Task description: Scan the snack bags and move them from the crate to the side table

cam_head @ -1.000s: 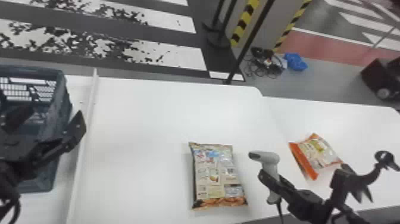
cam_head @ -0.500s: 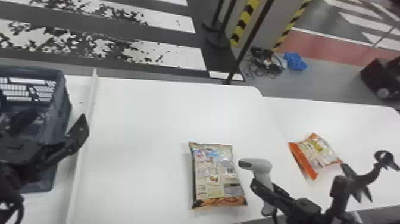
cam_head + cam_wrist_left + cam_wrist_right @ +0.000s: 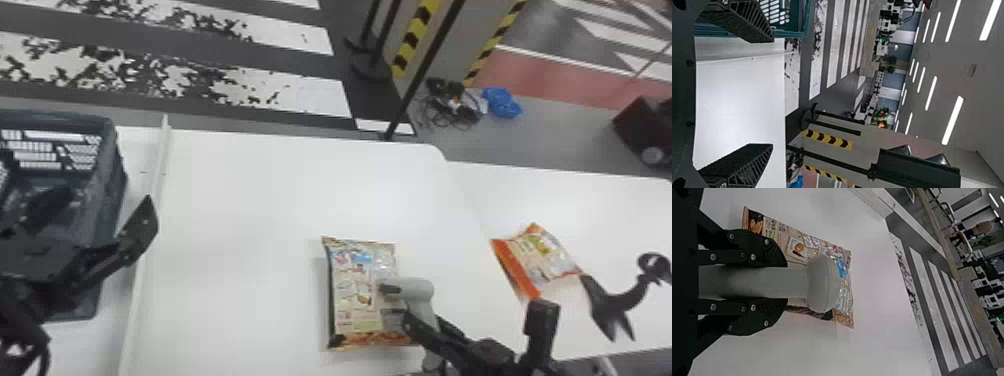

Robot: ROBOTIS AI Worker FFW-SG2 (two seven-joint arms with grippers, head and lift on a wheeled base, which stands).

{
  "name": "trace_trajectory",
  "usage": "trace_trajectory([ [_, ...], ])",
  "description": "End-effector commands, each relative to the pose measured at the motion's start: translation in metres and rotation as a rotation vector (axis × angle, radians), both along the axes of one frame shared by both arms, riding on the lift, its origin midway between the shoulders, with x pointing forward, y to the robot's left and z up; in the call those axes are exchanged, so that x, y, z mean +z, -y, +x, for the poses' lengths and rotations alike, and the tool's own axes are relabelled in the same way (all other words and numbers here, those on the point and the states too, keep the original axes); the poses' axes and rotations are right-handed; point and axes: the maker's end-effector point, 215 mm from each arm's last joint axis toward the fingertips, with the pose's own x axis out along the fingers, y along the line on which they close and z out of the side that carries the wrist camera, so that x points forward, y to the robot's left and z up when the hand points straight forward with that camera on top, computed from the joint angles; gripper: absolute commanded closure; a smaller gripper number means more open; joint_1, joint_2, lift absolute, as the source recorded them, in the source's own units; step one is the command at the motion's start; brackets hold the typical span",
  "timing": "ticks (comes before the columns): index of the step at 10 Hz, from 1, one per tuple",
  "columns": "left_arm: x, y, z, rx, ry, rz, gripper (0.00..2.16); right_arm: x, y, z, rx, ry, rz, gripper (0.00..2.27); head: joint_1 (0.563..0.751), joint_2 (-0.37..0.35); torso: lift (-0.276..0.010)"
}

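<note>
My right gripper is shut on a grey handheld scanner, held over the right part of a beige snack bag that lies flat on the white table. In the right wrist view, the gripper clamps the handle of the scanner, whose head covers part of the bag. An orange snack bag rests farther right on the side table. At the left, my left gripper stands open by the dark crate; the left wrist view has the gripper with fingers wide apart, nothing between them.
A low white ledge runs along the table beside the crate. A black curved stand is at the right, near the side table. Beyond the tables are striped posts and cables on the floor.
The right gripper has moved left with the scanner, from beside the beige bag to over its right part. The left gripper has shifted slightly. Both bags have stayed put.
</note>
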Motion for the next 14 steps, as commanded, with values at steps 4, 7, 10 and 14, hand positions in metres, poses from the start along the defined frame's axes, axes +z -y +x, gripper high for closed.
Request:
trace_trajectory([
  [4,-0.003,-0.004,-0.005,0.004,-0.005,0.006,0.04,-0.029,-0.01,0.001,0.039,-0.036,-0.025,2.14,0.695,-0.315,-0.087],
  [7,0.0,-0.003,-0.005,0.003,-0.001,0.004,0.04,0.001,0.012,0.01,0.003,0.008,-0.022,2.14,0.695,-0.315,-0.087],
  [10,0.0,-0.003,-0.007,0.004,-0.002,0.005,0.04,0.029,0.06,0.036,-0.056,0.031,-0.035,2.14,0.695,-0.35,-0.087],
  [14,-0.001,0.013,-0.011,-0.024,-0.008,0.021,0.04,0.032,0.14,0.111,-0.146,0.016,-0.103,2.14,0.695,-0.35,-0.087],
])
